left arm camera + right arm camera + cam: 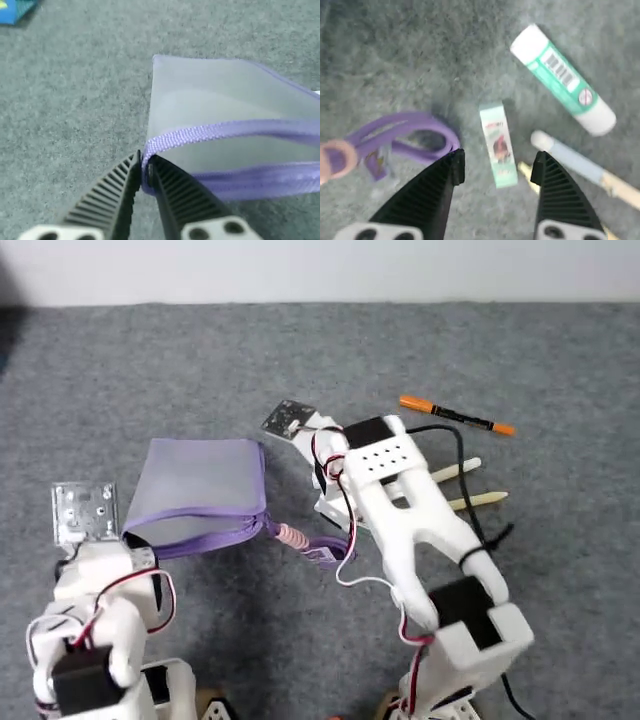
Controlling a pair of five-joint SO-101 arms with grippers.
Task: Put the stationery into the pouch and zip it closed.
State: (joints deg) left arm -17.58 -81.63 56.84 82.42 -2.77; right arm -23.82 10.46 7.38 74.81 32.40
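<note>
A translucent purple pouch (200,490) lies left of centre, its zip edge (225,131) slightly raised. My left gripper (145,167) is shut on the pouch's near zip corner (128,538). My right gripper (499,167) hangs open just above a small green-and-white eraser (498,145), one finger on each side. Beside the eraser lie a green-labelled glue stick (562,80), a white-capped pen (565,157) and a wooden stick (527,175). An orange marker (455,417) lies farther back on the right.
The pouch's purple strap (405,132) with a pink bead (290,535) trails across the grey mat towards the right arm (400,510). Two pale sticks (470,485) poke out from under that arm. A blue object (12,10) lies far off.
</note>
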